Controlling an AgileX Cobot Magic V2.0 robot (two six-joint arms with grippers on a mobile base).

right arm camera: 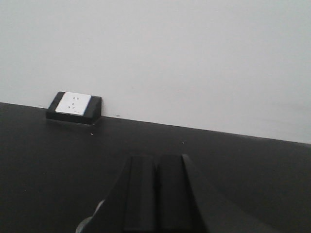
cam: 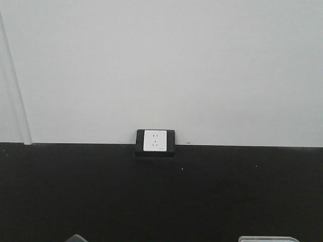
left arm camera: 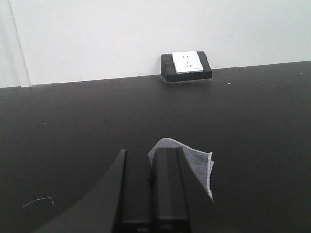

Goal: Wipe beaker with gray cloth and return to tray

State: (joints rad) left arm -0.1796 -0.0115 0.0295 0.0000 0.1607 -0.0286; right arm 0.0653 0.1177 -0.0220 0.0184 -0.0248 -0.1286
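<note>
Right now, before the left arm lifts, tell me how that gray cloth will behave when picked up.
Likely floppy: the gray cloth already shows a soft, curling corner beside the left hand. Probably light, since it looks thin, with only a narrow stitched edge. It may drag or unfold on the black table rather than slide as one stiff piece. Whether the hand actually pinches it is unclear.

Setting I log: lab-style bench room. Evidence: matte black desk (cam: 161, 201) running to a plain white wall (cam: 166, 60); a white socket in a black angled housing (cam: 155, 142) at the join.
</note>
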